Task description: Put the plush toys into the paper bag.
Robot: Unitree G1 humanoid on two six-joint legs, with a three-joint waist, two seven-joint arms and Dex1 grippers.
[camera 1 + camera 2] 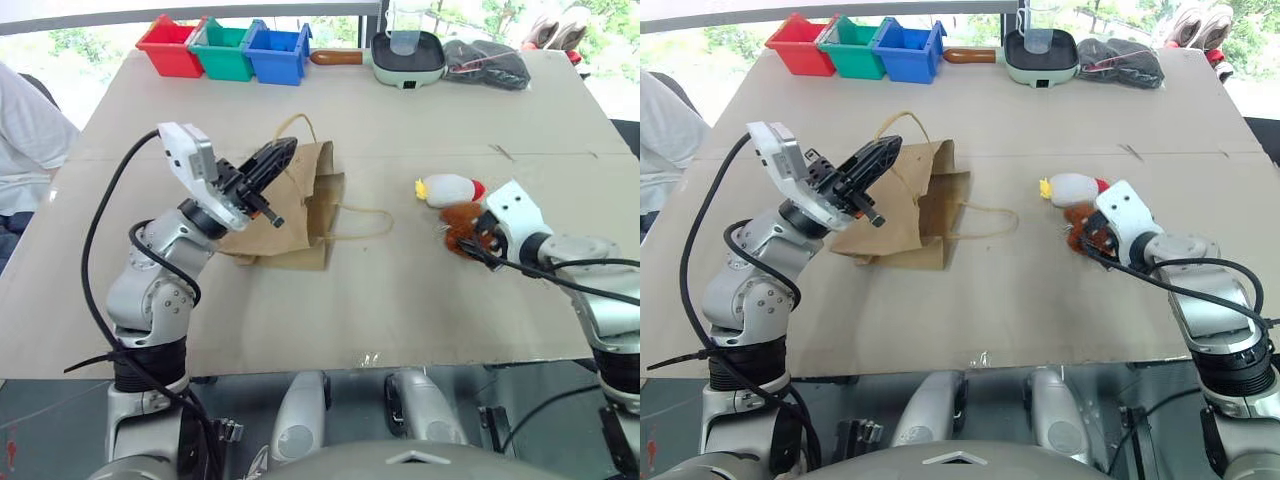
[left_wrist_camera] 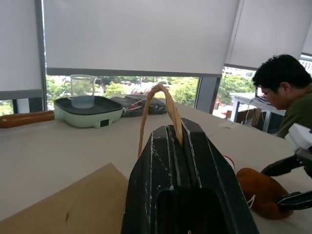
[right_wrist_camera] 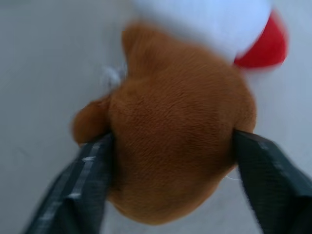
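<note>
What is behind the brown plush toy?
The white chicken toy lies right behind the brown plush toy, touching it. Whether anything hides beneath them cannot be seen.

Bright daylight, soft shadows.
Windows (image 2: 136, 39) behind the table (image 1: 400, 300) glare white; the brown toy (image 3: 175, 146) looks motion-blurred, perhaps unfocused.

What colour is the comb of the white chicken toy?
Red; the comb shows best in the left eye view.

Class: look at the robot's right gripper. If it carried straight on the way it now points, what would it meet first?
The right gripper would meet the rounded brown plush lump first: its two black fingers already flank that toy. The white chicken plush with red comb lies just beyond it.
</note>
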